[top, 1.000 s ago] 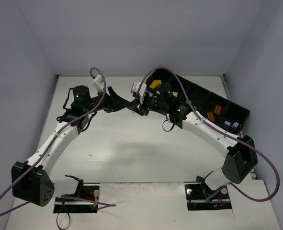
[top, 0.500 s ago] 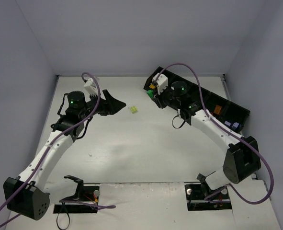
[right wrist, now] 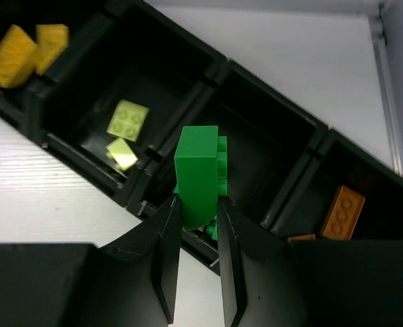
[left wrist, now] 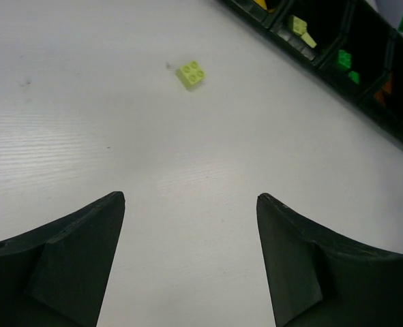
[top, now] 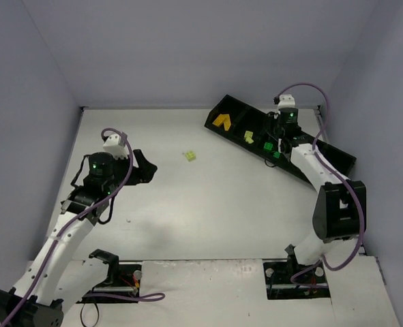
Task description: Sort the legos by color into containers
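My right gripper (right wrist: 200,201) is shut on a dark green lego (right wrist: 200,170), held upright over the middle compartment of the black container row (right wrist: 208,68), where more green pieces show below. Neighbouring compartments hold yellow legos (right wrist: 24,44), lime legos (right wrist: 127,119) and an orange-brown lego (right wrist: 342,211). From above, the right gripper (top: 275,144) hangs over the row (top: 230,109). A lime lego (top: 189,157) lies alone on the white table, seen also in the left wrist view as the lime lego (left wrist: 191,73). My left gripper (top: 145,167) (left wrist: 191,201) is open and empty, well short of it.
The container row runs diagonally along the back right of the table, its far end hidden behind the right arm. Grey walls close in the table on three sides. Both arm bases (top: 112,272) sit at the near edge with purple cables.
The left gripper has drawn back to the left and opened wider; the lime lego now lies alone on the table. The right gripper has swung right along the row to the middle compartment.
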`<state>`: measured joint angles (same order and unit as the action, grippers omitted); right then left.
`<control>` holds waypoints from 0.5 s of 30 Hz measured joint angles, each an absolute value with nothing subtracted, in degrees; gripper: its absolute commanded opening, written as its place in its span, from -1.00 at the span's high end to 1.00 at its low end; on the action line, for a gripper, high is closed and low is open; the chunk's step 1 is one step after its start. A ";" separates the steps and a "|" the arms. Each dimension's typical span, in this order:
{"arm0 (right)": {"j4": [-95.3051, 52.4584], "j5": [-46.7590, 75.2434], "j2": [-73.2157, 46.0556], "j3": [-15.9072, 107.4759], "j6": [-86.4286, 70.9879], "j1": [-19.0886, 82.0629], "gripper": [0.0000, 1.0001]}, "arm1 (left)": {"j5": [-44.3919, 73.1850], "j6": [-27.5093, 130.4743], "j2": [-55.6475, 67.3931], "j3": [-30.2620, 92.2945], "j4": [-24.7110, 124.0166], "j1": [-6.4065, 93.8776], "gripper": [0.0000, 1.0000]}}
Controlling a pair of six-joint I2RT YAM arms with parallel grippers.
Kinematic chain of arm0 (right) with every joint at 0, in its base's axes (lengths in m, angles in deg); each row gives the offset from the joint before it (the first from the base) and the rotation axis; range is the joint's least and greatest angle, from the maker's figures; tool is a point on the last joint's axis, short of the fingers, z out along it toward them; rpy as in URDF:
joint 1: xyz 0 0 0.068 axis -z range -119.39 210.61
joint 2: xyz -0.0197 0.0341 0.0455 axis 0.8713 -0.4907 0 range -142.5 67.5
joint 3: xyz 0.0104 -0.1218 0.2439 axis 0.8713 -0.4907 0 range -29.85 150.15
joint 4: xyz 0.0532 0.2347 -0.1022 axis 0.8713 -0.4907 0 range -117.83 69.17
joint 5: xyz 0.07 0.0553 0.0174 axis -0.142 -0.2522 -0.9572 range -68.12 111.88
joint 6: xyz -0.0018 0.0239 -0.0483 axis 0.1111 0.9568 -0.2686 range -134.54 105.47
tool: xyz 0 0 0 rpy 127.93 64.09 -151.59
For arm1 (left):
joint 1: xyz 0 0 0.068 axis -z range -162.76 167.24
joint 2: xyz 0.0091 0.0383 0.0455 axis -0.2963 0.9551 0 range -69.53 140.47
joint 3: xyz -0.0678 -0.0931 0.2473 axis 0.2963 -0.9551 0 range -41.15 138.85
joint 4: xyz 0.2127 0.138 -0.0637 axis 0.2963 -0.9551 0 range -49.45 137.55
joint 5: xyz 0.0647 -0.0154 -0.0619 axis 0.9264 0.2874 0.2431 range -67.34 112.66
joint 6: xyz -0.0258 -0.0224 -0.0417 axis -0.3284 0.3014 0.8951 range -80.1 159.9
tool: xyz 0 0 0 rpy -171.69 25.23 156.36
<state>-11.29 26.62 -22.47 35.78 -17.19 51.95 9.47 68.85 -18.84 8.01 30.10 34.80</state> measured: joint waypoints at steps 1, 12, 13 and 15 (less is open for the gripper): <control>-11.92 27.25 -24.00 36.39 -16.08 52.69 0.93 | 10.78 68.15 -20.08 7.64 29.20 34.80 -0.45; -15.83 30.05 -36.18 42.22 -8.34 55.40 -0.11 | 20.88 62.40 -27.62 4.63 23.67 34.80 -0.54; -16.05 30.05 -36.37 42.75 -8.10 55.40 -0.12 | 21.29 62.08 -27.69 4.10 23.78 34.80 -0.54; -16.14 29.72 -36.42 43.71 -8.10 55.38 -0.13 | 21.97 61.31 -27.71 2.72 23.69 34.80 -0.54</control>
